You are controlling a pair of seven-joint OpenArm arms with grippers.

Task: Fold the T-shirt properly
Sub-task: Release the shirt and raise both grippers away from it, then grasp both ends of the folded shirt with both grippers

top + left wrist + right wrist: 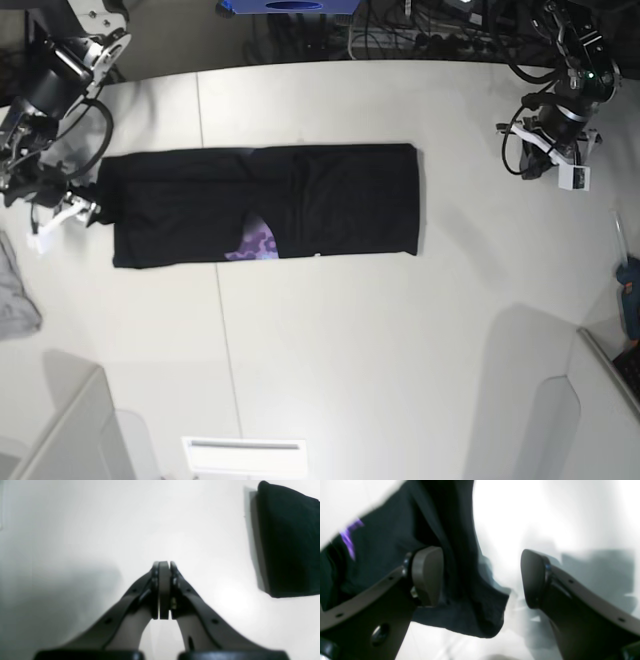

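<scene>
Looks like we're mid-fold: the T-shirt (265,218) lies across the middle of the base view as a long black band with the sides already turned in and a bit of purple print peeking out at its lower edge, so I'd guess the next move is grabbing an end and bringing it over lengthwise. The right gripper (480,577), at the far left of the base view by the shirt's end, is spread wide with cloth hanging just beside one pad, gripping nothing. The left gripper (163,565) is clamped shut and empty over bare table (400,350) at the upper right, well apart from the shirt.

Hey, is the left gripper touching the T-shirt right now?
Apart. In the left wrist view the left gripper is shut over bare white table, with a clear stretch of table between it and the T-shirt at the frame's right edge.
</scene>
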